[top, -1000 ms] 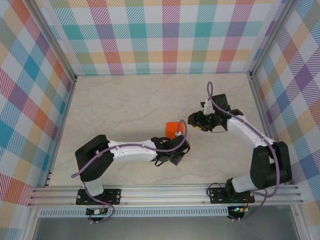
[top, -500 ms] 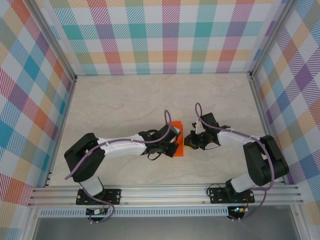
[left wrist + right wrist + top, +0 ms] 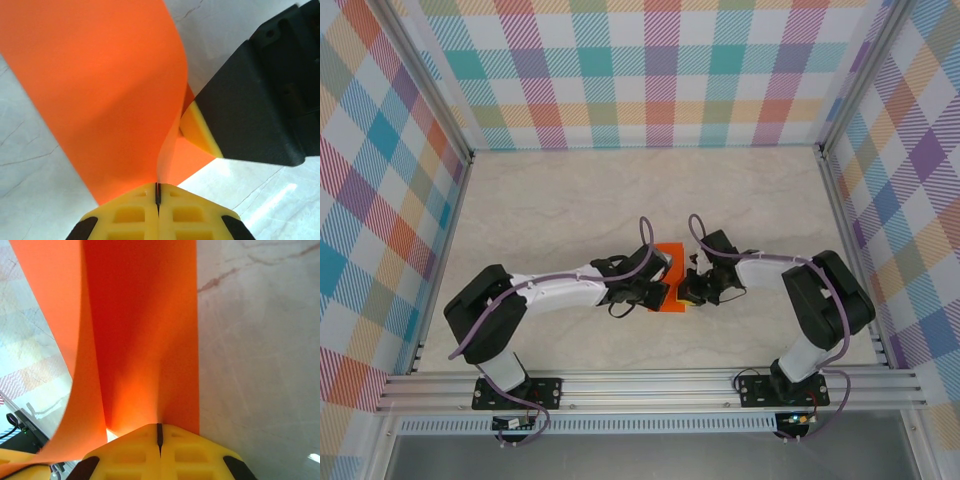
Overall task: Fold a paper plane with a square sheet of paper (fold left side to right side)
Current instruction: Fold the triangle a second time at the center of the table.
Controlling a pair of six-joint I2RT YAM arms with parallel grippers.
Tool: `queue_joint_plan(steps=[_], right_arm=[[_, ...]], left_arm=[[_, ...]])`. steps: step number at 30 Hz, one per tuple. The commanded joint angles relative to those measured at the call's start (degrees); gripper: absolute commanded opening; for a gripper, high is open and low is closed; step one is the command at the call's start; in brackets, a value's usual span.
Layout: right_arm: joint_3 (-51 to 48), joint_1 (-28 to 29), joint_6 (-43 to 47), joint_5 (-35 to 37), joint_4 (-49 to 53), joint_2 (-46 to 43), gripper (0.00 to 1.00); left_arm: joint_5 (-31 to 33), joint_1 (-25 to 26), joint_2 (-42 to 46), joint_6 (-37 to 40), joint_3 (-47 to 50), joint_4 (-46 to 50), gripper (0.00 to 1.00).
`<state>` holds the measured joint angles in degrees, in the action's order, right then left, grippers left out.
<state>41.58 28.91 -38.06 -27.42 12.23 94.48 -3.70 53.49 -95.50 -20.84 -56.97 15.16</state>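
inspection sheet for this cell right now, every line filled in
surface: pale marbled table, glare in spots
job's things: orange paper, bowed up off the table at mid-table, held from both sides
clutter: nothing seen
grippers: left claw shut on one paper edge; right claw shut on another, the two close together
cables: purple cables run along each arm and loop up near the wrists
surroundings: plaid walls on three sides; metal rail at the near edge
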Motion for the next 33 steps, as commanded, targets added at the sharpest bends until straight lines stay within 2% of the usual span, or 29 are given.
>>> queue_joint_plan(steps=[1,33], right_arm=[[0.4,0.5,2.2,5.0,4.7,2.4,0.04],[1.9,2.3,3.8,7.2,8.3,3.4,0.04]], left_arm=[[-1.5,-1.4,0.7,2.2,0.3,3.3,0.00],[1.0,-6.8,-6.5,6.6,-5.4,5.1,0.00]])
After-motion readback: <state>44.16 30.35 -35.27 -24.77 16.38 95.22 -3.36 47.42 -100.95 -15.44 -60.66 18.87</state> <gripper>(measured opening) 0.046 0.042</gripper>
